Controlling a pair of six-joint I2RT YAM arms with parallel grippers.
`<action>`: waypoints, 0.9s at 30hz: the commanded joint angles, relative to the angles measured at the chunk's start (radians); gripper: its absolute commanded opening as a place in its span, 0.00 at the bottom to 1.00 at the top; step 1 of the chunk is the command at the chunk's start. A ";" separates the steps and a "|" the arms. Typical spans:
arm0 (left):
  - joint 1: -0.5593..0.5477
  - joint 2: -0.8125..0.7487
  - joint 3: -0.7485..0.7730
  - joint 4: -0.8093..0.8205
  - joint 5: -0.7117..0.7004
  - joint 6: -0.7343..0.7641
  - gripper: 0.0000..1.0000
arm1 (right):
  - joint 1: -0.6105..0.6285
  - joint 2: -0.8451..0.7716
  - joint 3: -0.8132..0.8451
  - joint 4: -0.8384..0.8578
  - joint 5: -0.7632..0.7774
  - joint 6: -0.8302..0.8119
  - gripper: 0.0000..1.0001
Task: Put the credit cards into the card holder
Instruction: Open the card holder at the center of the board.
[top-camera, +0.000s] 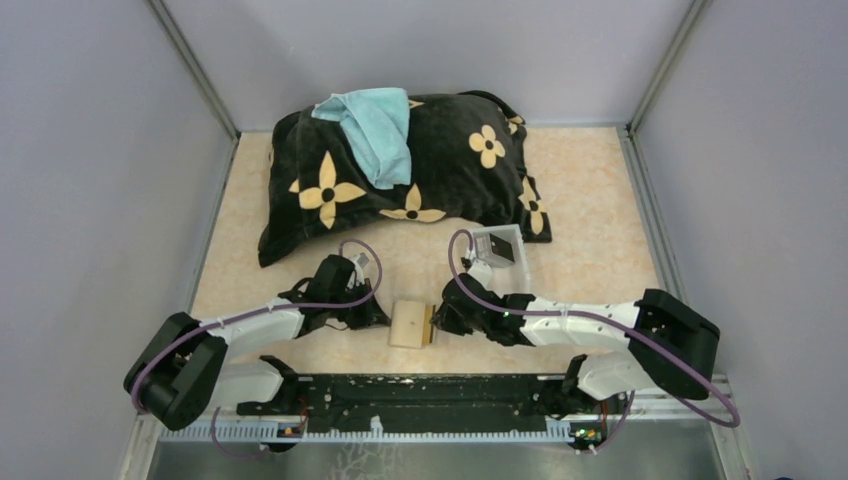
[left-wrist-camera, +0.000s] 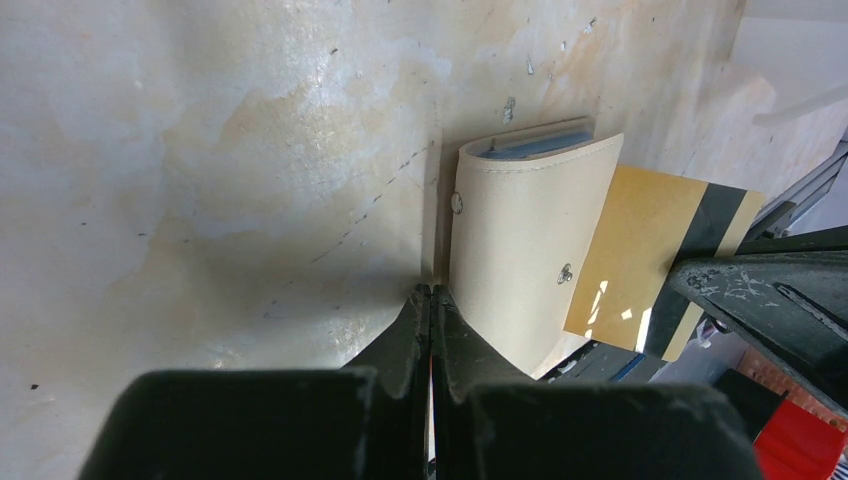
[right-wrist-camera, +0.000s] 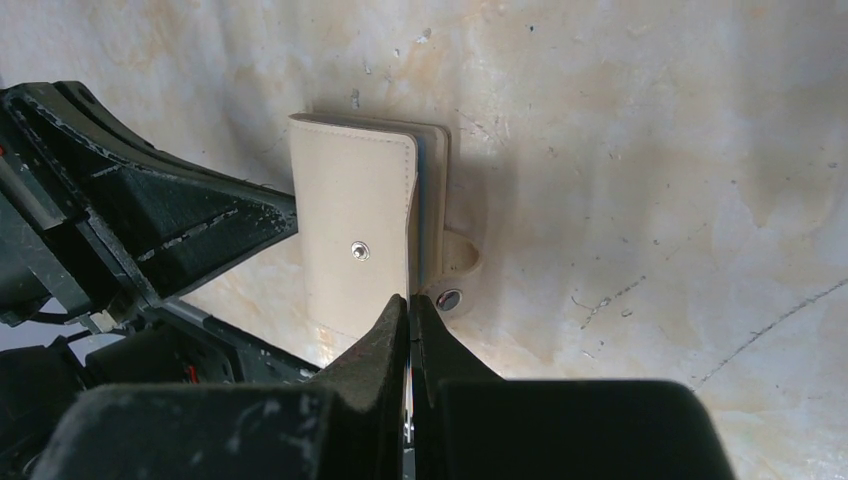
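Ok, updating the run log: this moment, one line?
left hand shut at card holder edge | right hand shut on gold card | card partly in holder

Cream card holder (left-wrist-camera: 520, 255) here, matching pale stitching round the edge, silvery snaps, a sliver of blue showing inside. The card (left-wrist-camera: 640, 250) is gold-yellow, crossed by one broad black stripe. The table (top-camera: 590, 240) is mottled beige and off-white, marble-like, flecked with dark specks. And the pillow (top-camera: 440, 170) is black, scattered with yellow four-petal flowers with dark centres. The cloth (top-camera: 375, 130) is plain light turquoise.
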 joint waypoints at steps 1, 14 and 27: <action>-0.005 0.029 -0.017 -0.037 -0.029 0.036 0.00 | -0.008 0.013 0.003 0.092 -0.015 -0.006 0.00; -0.005 0.044 -0.014 -0.036 -0.020 0.049 0.00 | -0.009 0.028 -0.041 0.149 -0.021 0.004 0.00; -0.005 0.053 -0.015 -0.043 -0.015 0.058 0.00 | -0.012 0.035 -0.055 0.212 -0.041 0.007 0.00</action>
